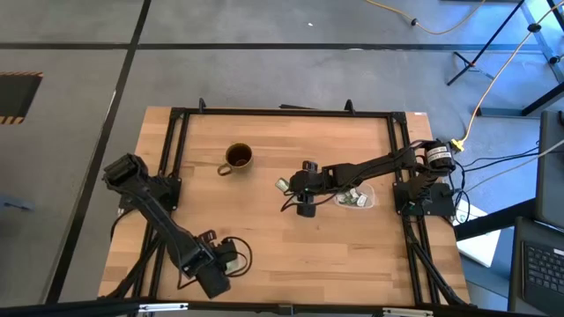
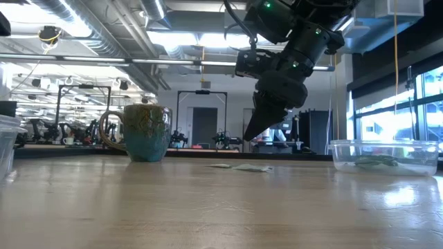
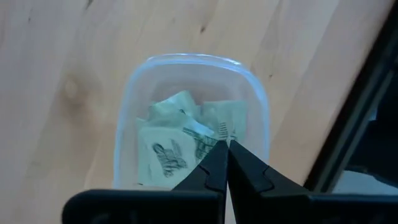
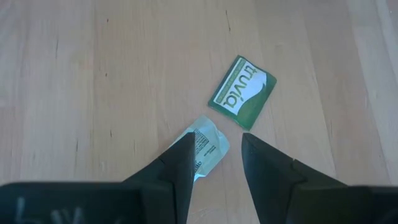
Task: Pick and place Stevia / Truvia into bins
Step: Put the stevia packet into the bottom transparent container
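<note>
Two Stevia / Truvia sachets lie flat on the wood near the table's middle. One is green and white [image 4: 242, 93], the other pale [image 4: 205, 146]. My right gripper [image 4: 217, 140] hangs open above the pale sachet, clear of the table in the low view [image 2: 257, 131]. Right of it stands a clear bin [image 1: 357, 199] holding sachets. Near the table's front left, my left gripper [image 3: 224, 146] is shut with nothing visible between its fingers. It points down over the other clear bin [image 3: 186, 68], where several sachets [image 3: 177, 143] lie.
A brown and teal mug [image 1: 238, 158] stands left of centre toward the far edge. Black frame rails [image 1: 176, 150] run along the table's left, right and far sides. Cables loop by the left gripper [image 1: 238, 251]. Bare wood lies between the two arms.
</note>
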Motion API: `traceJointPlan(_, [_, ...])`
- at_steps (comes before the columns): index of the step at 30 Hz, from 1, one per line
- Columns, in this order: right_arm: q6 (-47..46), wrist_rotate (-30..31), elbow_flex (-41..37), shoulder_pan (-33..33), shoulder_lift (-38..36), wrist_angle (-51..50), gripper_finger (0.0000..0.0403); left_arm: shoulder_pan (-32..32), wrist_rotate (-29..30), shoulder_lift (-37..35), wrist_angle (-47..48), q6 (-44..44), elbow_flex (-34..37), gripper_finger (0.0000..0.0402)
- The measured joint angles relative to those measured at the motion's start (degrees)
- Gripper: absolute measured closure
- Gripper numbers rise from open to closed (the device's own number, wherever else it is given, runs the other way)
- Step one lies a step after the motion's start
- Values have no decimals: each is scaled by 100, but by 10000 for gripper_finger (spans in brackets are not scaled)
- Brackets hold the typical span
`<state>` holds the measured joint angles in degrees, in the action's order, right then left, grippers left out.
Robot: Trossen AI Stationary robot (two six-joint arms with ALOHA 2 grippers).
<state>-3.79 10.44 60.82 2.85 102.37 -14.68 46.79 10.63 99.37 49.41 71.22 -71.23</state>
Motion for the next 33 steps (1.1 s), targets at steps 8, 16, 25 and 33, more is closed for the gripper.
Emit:
traceJointPlan(8, [0,0,0,0,0,2,269,-84,-182,0,44,6,195,369])
traceJointPlan(16, [-1,0,0,0,0,-11,269,-132,-178,-40,241,-40,215,307])
traceJointPlan(25, [-1,-1,0,0,0,-15,269,-94,183,-54,1666,66,-115,273])
traceJointPlan(33, [-25,-2,2,0,0,-112,269,169,1941,-54,1985,542,-115,288])
